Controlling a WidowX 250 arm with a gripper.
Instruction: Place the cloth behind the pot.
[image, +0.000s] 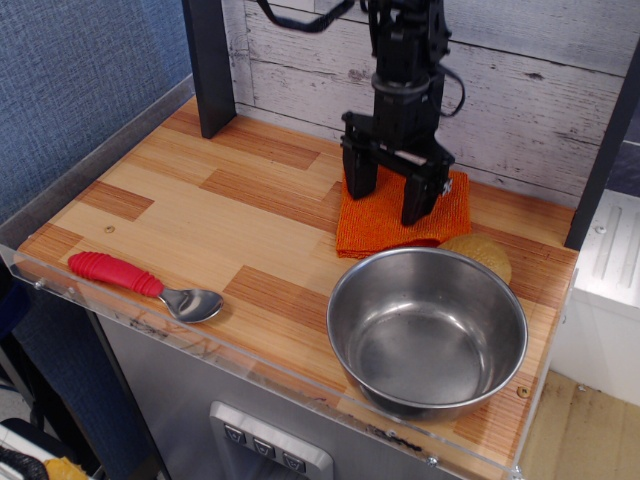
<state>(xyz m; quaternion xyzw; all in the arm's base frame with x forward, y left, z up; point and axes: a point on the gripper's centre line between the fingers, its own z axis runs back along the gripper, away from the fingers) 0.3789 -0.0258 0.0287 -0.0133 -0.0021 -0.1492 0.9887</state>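
The orange cloth (398, 222) lies flat on the wooden counter at the back, just behind the rim of the steel pot (428, 330), which stands at the front right. My black gripper (386, 196) hangs straight down over the cloth. Its two fingers are spread apart, with the tips at or just above the cloth's surface. Nothing is between the fingers. The near edge of the cloth is partly hidden by the pot's rim.
A tan rounded lump (486, 254) sits right of the cloth, touching the pot's back rim. A red-handled spoon (140, 283) lies at the front left. A dark post (208, 62) stands at the back left, and a white plank wall (530, 80) is close behind the gripper.
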